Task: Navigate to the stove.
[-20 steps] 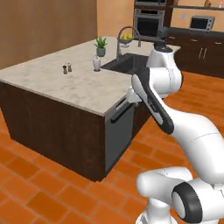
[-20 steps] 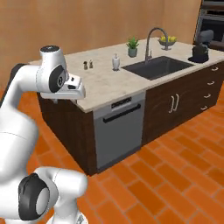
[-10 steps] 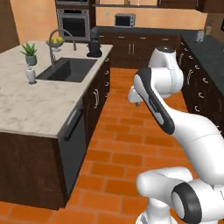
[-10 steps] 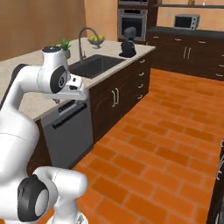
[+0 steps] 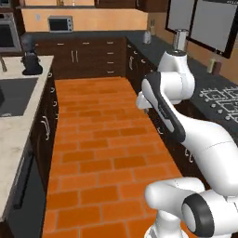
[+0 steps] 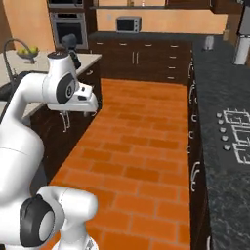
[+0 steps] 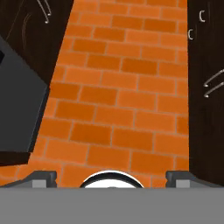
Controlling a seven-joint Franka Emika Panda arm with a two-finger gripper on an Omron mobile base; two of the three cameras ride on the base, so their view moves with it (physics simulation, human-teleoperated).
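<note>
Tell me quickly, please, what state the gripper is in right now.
Gripper: open and empty, its fingertips spread wide apart over the brick floor.

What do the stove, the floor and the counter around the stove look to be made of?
Stove: flat black top, pale grey wire grates, likely metal; small silver knobs. Floor: matt orange brick or tile with pale joints. Counter: dark speckled surface, stone-like, perhaps granite.

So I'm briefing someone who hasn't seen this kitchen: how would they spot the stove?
Follow the dark counter along the right wall. Set flat into it is the stove, black, with pale grey wire grates and a row of small round silver knobs, unlike the bare speckled counter around it.
</note>
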